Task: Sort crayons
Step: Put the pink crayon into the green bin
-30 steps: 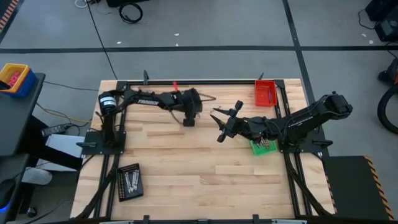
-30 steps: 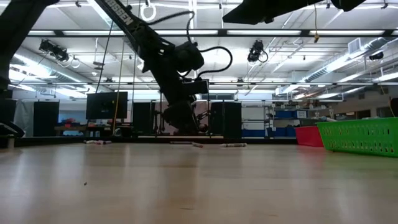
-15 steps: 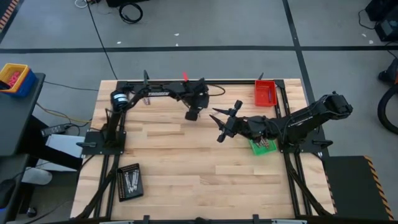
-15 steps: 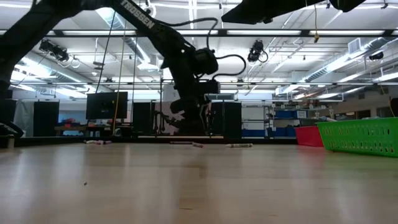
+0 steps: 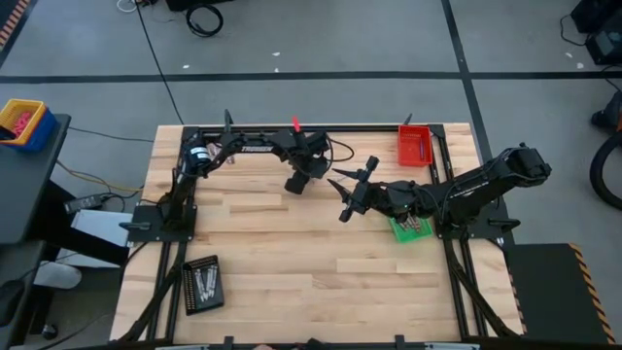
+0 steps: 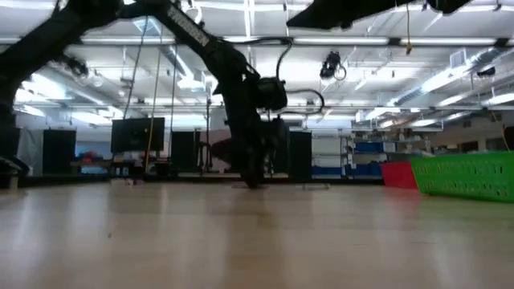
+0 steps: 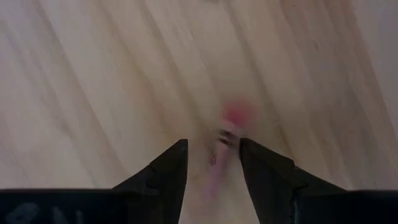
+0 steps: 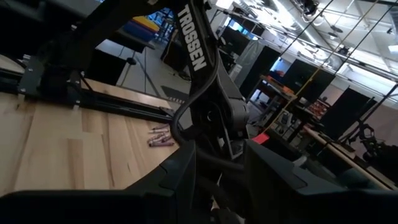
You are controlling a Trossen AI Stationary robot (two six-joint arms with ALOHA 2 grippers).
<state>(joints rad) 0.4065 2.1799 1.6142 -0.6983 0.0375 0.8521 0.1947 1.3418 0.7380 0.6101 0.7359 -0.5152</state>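
Observation:
My left gripper (image 7: 213,143) points steeply down at the table's far middle (image 5: 295,186), open. A pinkish crayon (image 7: 231,118) lies on the wood, and its near part runs into the gap between the fingers; I see no touch. More crayons (image 8: 160,135) lie in a small cluster by the far rail, and others lie on the wood (image 6: 317,186). My right gripper (image 5: 340,197) hangs level above the table's middle, open, with nothing between its fingers (image 8: 217,152).
A red tray (image 5: 414,146) stands at the far right corner. A green tray (image 5: 410,227) sits under my right arm. A black tray (image 5: 202,284) holding pale sticks lies near the left front. Black rails frame the table edges.
My left gripper has tipped to point more steeply down and rolled. Its fingertips have sunk close to the wood, over a crayon. My right arm has kept still.

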